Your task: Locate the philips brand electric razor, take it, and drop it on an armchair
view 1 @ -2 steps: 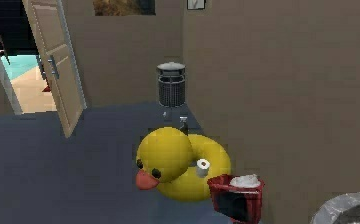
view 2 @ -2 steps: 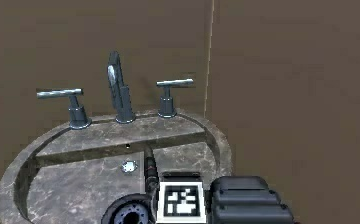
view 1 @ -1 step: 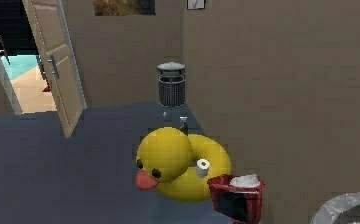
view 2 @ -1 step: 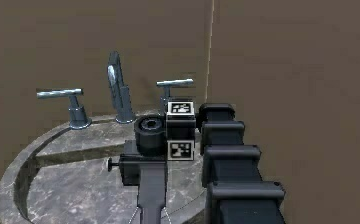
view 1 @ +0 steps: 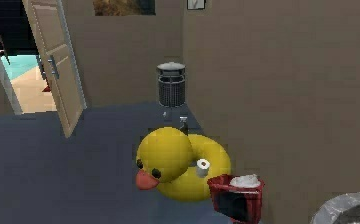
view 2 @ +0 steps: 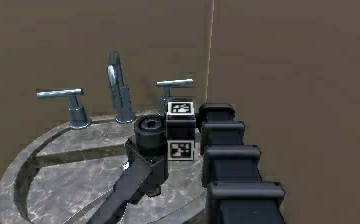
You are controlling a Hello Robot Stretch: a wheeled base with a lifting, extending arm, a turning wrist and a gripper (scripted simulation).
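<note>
In the arm side view my arm [view 2: 233,160] reaches out over a grey marble sink [view 2: 48,165]. Two white marker squares [view 2: 179,128] stand at its end. The gripper [view 2: 113,205] has a dark body, and its fingers slant down toward the bottom left over the basin. The far end runs low against the basin, so I cannot tell whether it holds anything. No shape here reads as a razor.
A chrome faucet [view 2: 116,88] with two lever handles [view 2: 66,98] stands behind the basin against a brown wall. In the forward view a yellow duck float [view 1: 180,162] lies on the dark floor, with a red basket [view 1: 240,196] beside it, a grey trash can [view 1: 171,84] behind it and an open door [view 1: 56,60] at the left.
</note>
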